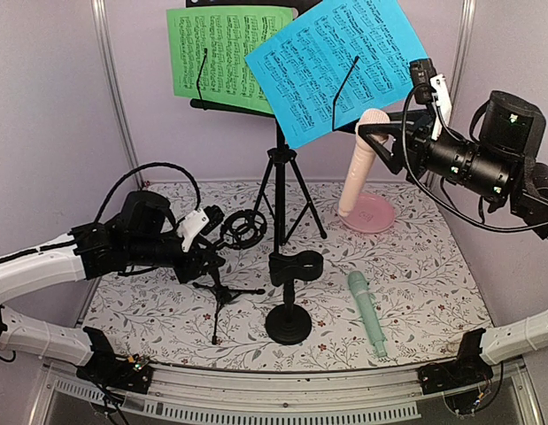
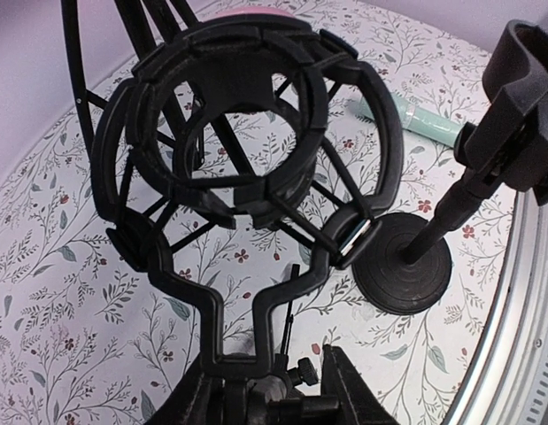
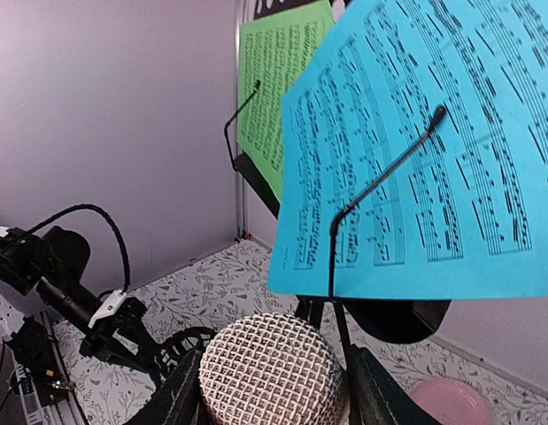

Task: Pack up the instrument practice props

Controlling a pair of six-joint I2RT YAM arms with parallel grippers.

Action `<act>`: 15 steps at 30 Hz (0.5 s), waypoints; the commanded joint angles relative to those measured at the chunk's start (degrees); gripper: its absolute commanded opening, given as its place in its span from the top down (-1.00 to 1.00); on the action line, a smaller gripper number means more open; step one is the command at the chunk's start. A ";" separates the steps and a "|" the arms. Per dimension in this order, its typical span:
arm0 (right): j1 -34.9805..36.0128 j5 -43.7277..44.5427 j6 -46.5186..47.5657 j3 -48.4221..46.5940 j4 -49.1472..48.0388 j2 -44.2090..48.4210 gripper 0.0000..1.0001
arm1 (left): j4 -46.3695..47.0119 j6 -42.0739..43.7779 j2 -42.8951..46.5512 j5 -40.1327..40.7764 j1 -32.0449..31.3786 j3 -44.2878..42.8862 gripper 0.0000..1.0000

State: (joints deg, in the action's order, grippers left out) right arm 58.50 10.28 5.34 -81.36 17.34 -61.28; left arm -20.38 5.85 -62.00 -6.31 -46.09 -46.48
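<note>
- The right claw (image 3: 274, 394) is pinching the pale-pink plastic toy microphone (image 1: 360, 168) by its round pale-pink mesh head. The smooth tapered body slants down and away from the claw, with its foot at the round pink dish (image 1: 380, 217) (whether it rests there cannot be told)
- That microphone looks light and stiff. The domed mesh is a rounded, perhaps dentable hold, so the neck just under the claw would likely serve better
- The left claw (image 2: 278, 403) seems pressed onto the stem of the small black shock-mount support (image 2: 247, 150), a rigid ring of open plastic struts just ahead of its fingers, on thin tripod legs below. It is probably light and top-heavy, with legs apt to snag
- Past that ring, to the left claw's right, stands the black clip support on a round base (image 2: 405, 270), likely the heaviest small piece, and its post is the best place to grip
- Farther the same way lies the mint-green toy microphone (image 1: 366, 312), flat on the floral-patterned table (image 1: 433, 266). It is a slick cylinder that may roll
- Ahead of and above the right claw hang the blue sheet-music page (image 3: 433, 150) and the green sheet-music page (image 3: 282, 88). They are thin, floppy paper under bent wire retainers on the black music desk with tripod (image 1: 280, 168), and would tear if tugged
</note>
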 commanded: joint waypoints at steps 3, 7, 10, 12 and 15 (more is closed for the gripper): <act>0.06 14.00 -14.53 1.55 18.65 -0.61 0.12 | 1.39 -1.95 2.36 1.50 -0.48 1.74 0.06; -2.52 10.27 -19.04 3.13 22.85 -0.84 0.11 | 1.48 -2.42 3.98 1.69 -0.58 2.49 -0.22; -6.54 5.86 -22.13 3.89 27.47 -2.13 0.11 | 1.48 -2.60 5.00 2.01 -0.57 2.77 -0.26; -9.35 3.27 -23.40 4.80 30.45 -3.23 0.10 | 1.56 -2.74 5.53 1.97 -0.57 3.04 -0.27; -14.46 -0.78 -23.97 7.30 33.96 -5.04 0.10 | 1.77 -3.03 5.92 1.26 -0.54 3.35 -0.27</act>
State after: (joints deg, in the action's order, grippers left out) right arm 49.08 15.53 -14.83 -76.71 43.97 -64.38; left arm -19.99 3.40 -56.95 -4.84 -46.13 -44.07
